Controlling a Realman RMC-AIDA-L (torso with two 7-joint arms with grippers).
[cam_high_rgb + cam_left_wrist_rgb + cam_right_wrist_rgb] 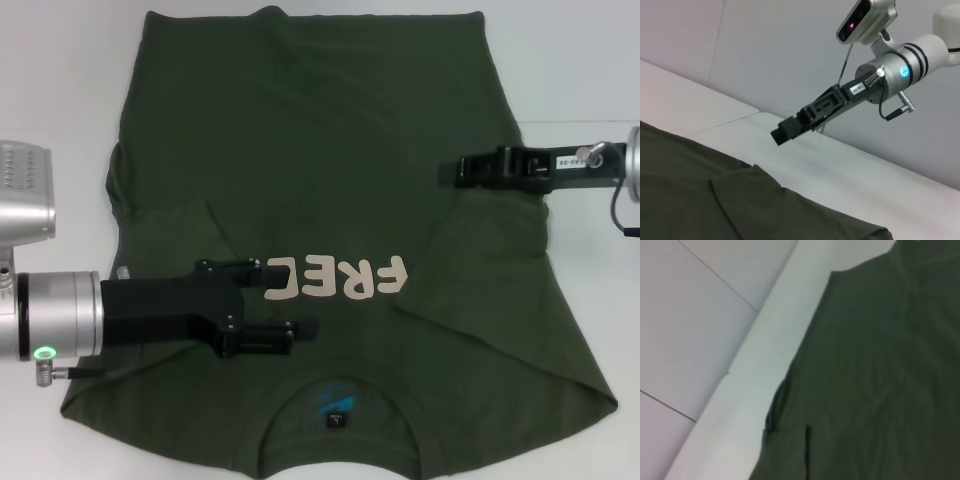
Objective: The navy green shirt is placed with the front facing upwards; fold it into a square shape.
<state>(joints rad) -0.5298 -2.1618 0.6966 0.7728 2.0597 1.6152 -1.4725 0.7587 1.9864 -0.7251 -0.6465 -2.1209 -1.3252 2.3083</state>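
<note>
Though spread flat, navy green shirt (330,180) beneath left gripper (290,305) fingers.

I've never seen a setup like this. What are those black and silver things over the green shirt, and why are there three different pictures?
It is a two-armed robot. One camera on its head looks down; one sits on each wrist. In the head view the left gripper, a black claw, hangs over the navy green shirt beside its cream lettering, holding nothing. The right gripper hovers at the shirt's other edge, also empty; the left wrist camera sees it too. The shirt lies face up on a white table, sleeves folded in. The right wrist camera shows only cloth and table.
</note>
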